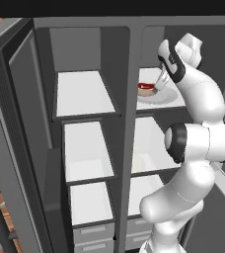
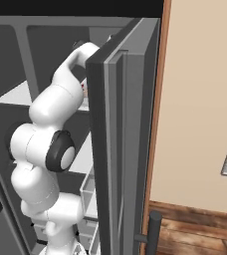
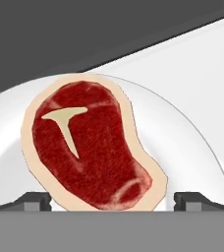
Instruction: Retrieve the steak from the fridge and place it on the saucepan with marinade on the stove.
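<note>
The fridge stands with both doors swung wide. On its upper right shelf a white plate carries the steak, red with a pale beige rim. In the hand view the steak lies flat on the plate, close in front of the hand. My gripper reaches into that shelf just above the steak and is open. Its fingertips stand wide apart, one on each side of the meat's near end, with my gripper holding nothing. The saucepan, marinade and stove are out of view.
The fridge's centre post divides white shelves on the left from those on the right, with grey drawers below. The right door stands close beside my arm. A beige wall and wooden floor lie beyond it.
</note>
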